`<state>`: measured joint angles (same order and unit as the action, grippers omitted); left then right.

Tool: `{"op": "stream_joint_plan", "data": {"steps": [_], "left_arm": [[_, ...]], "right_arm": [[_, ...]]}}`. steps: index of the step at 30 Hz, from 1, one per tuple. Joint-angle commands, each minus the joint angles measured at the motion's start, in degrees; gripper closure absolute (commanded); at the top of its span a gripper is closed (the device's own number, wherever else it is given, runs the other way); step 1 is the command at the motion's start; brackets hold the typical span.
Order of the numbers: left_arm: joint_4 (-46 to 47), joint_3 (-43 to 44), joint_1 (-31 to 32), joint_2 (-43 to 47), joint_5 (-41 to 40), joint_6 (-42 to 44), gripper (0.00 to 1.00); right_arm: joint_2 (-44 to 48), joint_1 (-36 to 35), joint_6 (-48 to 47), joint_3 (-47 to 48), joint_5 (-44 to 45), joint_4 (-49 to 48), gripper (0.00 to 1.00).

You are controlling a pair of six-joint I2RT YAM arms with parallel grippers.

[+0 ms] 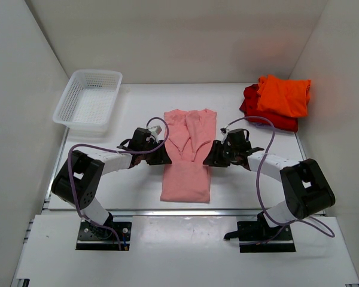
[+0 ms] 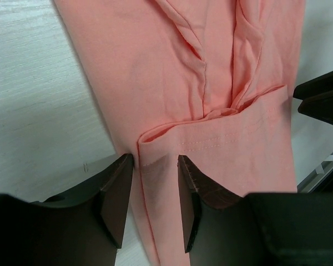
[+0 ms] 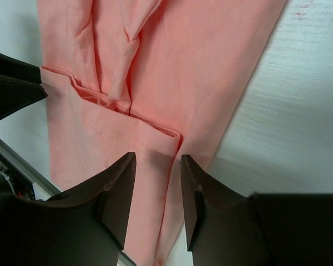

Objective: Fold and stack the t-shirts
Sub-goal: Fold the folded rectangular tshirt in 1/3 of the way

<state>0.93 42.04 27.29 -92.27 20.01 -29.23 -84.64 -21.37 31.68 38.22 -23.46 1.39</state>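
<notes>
The limp, light salmon-pink cotton t-shirt (image 1: 185, 179) lies folded narrow on the table (image 1: 131, 191), toward its near edge, and the left gripper (image 2: 155, 166) and right gripper (image 3: 158, 163) stand parted astride its doubled hem at either side, the firmest places to pinch, I'd judge.

White table (image 1: 131, 182), plain white walls (image 1: 179, 36)
</notes>
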Motion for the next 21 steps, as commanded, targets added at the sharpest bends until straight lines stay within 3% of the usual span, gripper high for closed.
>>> {"op": "stream_joint_plan", "data": {"steps": [1, 21], "left_arm": [[1.27, 0.05, 0.40, 2.88, 0.65, -0.30, 0.51], [1.80, -0.82, 0.05, 2.97, 0.91, -1.00, 0.53]], "right_arm": [[1.85, 0.88, -0.49, 0.38, -0.25, -1.02, 0.64], [-4.12, -0.70, 0.49, -1.12, -3.08, -6.13, 0.64]]}}
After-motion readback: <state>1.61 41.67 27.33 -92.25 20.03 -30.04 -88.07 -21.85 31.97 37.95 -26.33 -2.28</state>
